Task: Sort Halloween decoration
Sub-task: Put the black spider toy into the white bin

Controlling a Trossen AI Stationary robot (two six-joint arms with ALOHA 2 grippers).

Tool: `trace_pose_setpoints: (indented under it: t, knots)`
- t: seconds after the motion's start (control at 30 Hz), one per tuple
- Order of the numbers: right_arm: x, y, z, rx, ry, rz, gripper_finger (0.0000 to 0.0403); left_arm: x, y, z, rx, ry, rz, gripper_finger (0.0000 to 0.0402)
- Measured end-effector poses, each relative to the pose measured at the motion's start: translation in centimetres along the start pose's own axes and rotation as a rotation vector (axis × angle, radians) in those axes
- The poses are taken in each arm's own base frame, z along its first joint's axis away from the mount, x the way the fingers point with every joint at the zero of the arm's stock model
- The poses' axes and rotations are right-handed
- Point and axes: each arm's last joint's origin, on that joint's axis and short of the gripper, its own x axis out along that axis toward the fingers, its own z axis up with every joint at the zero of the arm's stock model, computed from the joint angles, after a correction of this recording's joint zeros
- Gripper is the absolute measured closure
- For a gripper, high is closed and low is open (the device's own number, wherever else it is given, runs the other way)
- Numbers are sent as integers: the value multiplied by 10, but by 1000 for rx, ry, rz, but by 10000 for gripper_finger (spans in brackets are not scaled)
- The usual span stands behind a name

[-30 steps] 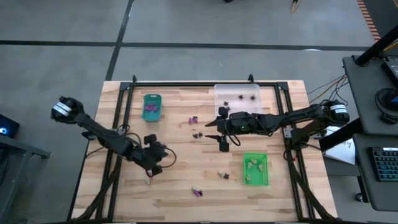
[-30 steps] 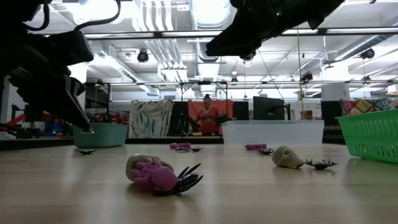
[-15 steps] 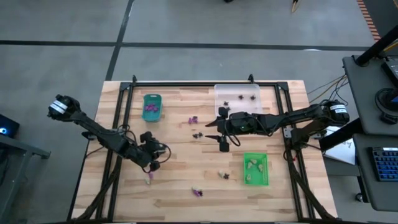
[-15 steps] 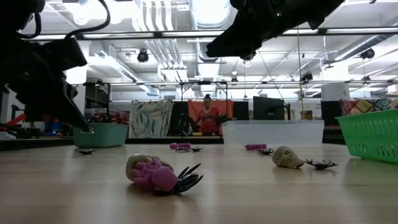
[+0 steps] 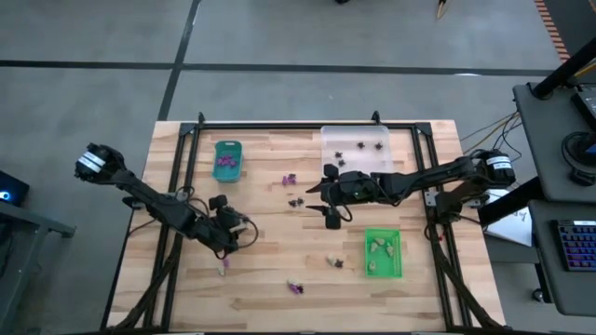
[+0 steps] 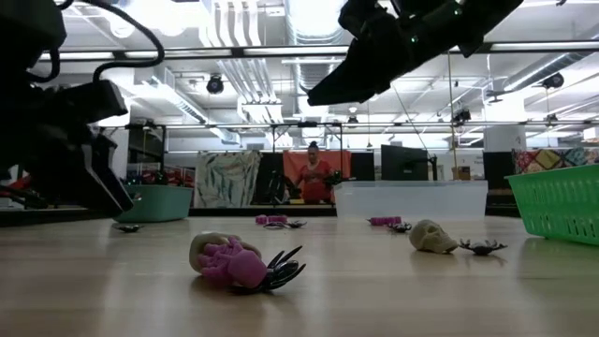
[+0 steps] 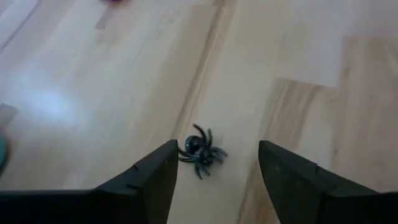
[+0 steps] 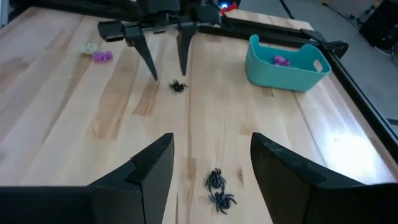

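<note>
1. Left side: the left gripper (image 7: 214,177) hangs low over the wooden table (image 5: 270,279), fingers spread apart, with a small black spider (image 7: 201,150) lying on the wood between the fingertips and just ahead of them. In the right wrist view the same spider (image 8: 178,85) sits just beyond that gripper's tips, so the fingers frame it without touching it.
2. The likely risk here, as I judge it: the spider is tiny and flat, so if the fingers close too high they could meet above it, or one finger could land first and flick it aside across the smooth wood.
3. Near that gripper, towards the front edge, a purple and cream cluster (image 5: 224,267) lies apart from it; a careless sweep of the arm could scatter those pieces.
4. Behind the left gripper stands the teal tray (image 5: 228,158), holding purple pieces. A black spider dropped there would be sorted wrongly.
5. Centre: two more black spiders (image 8: 217,188) lie on the table just beyond the right gripper (image 8: 211,165), whose fingers are spread and empty; it hovers above the table's middle. A purple piece (image 5: 290,178) lies near them.
6. Right side: the clear tray (image 5: 357,149) holds black pieces, and the green tray (image 5: 383,253) holds cream skulls. A skull and spider (image 5: 335,261) lie loose just beside the green tray.
</note>
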Motion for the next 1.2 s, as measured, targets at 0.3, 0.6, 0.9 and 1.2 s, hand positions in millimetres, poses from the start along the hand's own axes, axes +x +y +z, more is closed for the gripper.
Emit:
trace_pose_setpoints:
  t: [0.3,0.6,0.9,1.2]
  knots:
    - [1,-4,-1,-2,5,-16,200,9,-1,-8,27,29,50,217]
    - [1,-4,-1,5,5,-17,200,15,-3,-12,18,46,73,262]
    - [1,-4,-1,7,5,-15,200,15,-3,-13,20,52,71,353]
    - [1,-4,-1,7,5,-15,200,13,-2,-11,-3,33,65,400]
